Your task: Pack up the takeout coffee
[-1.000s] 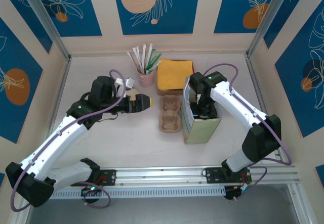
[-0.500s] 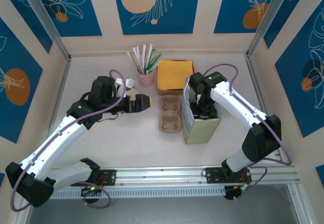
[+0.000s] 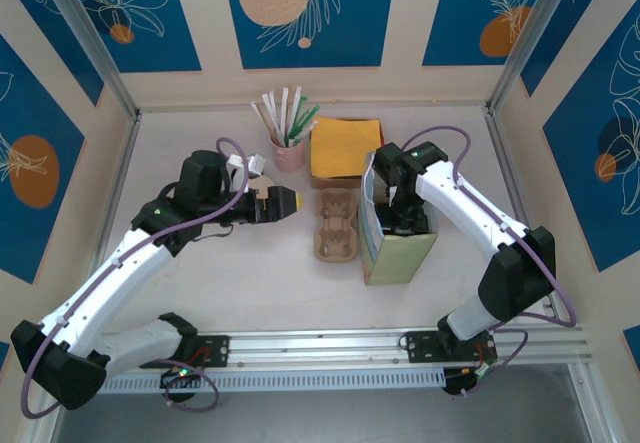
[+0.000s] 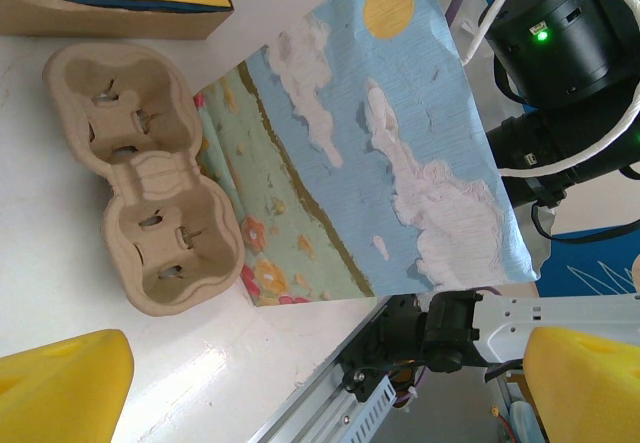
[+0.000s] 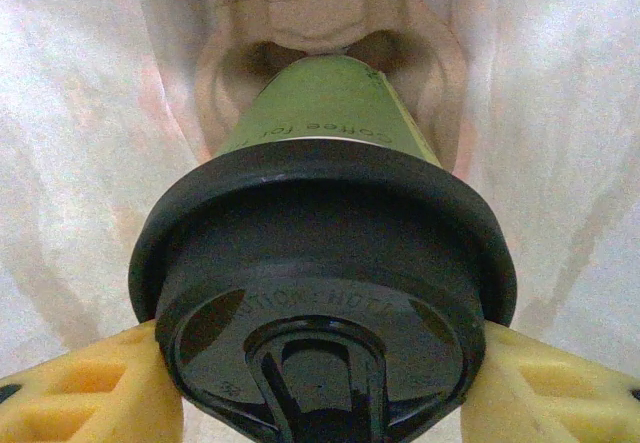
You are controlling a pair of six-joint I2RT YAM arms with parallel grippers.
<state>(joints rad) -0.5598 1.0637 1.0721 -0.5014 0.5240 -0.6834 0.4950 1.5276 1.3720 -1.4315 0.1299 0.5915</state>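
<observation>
The coffee [image 5: 325, 113] is inside the bag [image 3: 400, 253], seen from above in the right wrist view: an olive-green cup under a black lid [image 5: 320, 253]. The right fingers [image 5: 80, 388] grasp it, one yellow pad pressed to each side of the lid's rim. The cup's base points down into a pocket of a second carrier [image 5: 330, 13] lying at the bag's bottom. Whether the base is seated there cannot be told.

From the top camera, the right arm [image 3: 450, 193] reaches into the open mouth of the bag, which stands upright on the counter [image 3: 200, 263]. An empty carrier [image 3: 337, 225] lies just beside the bag on its left. Behind the carrier sit a stack of yellow napkins [image 3: 343, 146] and a pink cup of straws [image 3: 290, 153].

The left fingers [image 3: 283, 201] are released, spread wide and holding nothing. They hover left of the carrier and point toward it.
</observation>
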